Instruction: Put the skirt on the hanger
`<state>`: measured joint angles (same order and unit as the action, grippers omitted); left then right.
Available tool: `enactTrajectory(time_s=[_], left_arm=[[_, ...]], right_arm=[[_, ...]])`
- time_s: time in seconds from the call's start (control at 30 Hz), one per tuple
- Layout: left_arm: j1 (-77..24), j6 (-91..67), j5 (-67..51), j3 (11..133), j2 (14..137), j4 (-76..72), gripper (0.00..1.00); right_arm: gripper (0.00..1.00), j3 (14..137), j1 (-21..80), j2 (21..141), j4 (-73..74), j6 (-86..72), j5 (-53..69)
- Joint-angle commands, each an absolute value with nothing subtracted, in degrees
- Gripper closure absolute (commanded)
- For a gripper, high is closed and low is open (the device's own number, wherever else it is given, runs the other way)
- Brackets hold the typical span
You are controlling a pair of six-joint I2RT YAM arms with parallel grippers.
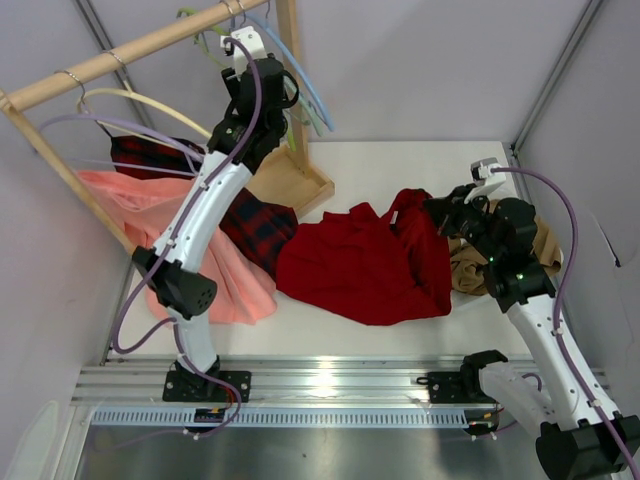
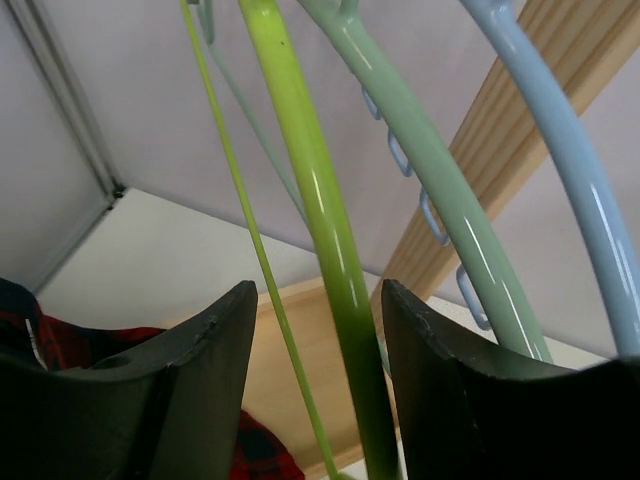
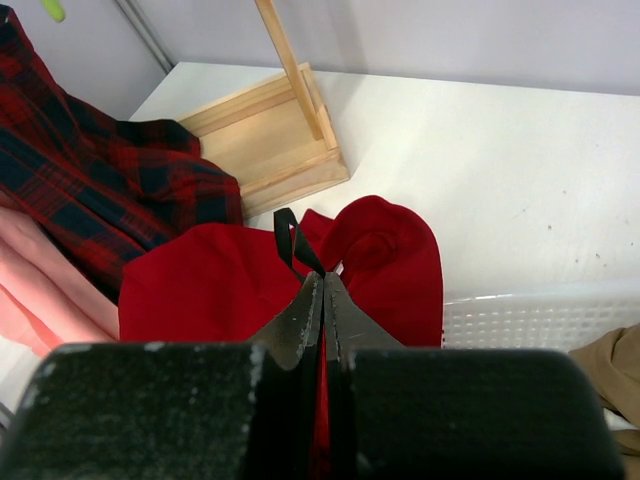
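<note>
Hidden or cut off: in the top view the fingertips of the left gripper [image 2: 318,290] are lost among the hangers under the bare wooden rail [image 1: 130,50]. The thin lime yellow-green plastic hanger [image 2: 310,180] is cropped at both ends in the left wrist view, and its hook is not seen there. The salmon-pink skirt [image 1: 150,220] is partly covered by the left arm.

Left gripper: the dark fingers [image 2: 200,370] are held apart, with the lime bar running down between them. A gap is seen on the bar's left side. Contact on its right side cannot be told. A pale-green plastic hanger [image 2: 430,170] and a light-blue plastic hanger [image 2: 570,170] are seen beside it, both cropped.

Right gripper [image 3: 322,282]: the fingers are pressed together, with red cloth pinched in the seam. A thin black fabric loop [image 3: 290,240] sticks out past the tips.

Writing: a narrow white strip is noted on the red-and-black plaid skirt [image 1: 260,225] at the edge of the left wrist view. Nothing on it can be read.

The plain deep-red fabric skirt [image 1: 350,265] is held up by the right gripper over the white table [image 1: 420,160], between the plaid skirt and a tan garment [image 1: 545,245]. Its upper right corner is bunched at the right gripper. Pleats are hard to make out among the folds. The skirt is well apart from the lime hanger up at the rail.
</note>
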<state>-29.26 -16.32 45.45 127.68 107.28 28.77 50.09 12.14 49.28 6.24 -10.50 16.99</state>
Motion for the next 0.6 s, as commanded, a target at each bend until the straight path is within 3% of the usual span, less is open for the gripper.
enactTrajectory(time_s=[0.0, 0.23, 0.37, 0.57], left_arm=[[-30.6, -9.9, 52.3, 130.0, 107.7, 26.2, 0.42], [-32.3, -1.4, 58.1, 127.4, 106.6, 18.9, 0.48], [-32.3, -0.8, 58.9, 127.3, 106.7, 18.2, 0.63], [-32.3, -0.2, 60.1, 125.4, 106.5, 18.0, 0.64]], right_arm=[[1.00, 51.2, 11.9, 47.3, 3.6, -10.8, 17.1], [1.00, 51.4, 11.9, 47.5, 3.5, -11.4, 17.8], [1.00, 51.6, 11.9, 47.0, 4.1, -11.0, 17.8], [1.00, 51.8, 11.9, 46.8, 4.5, -11.0, 17.8]])
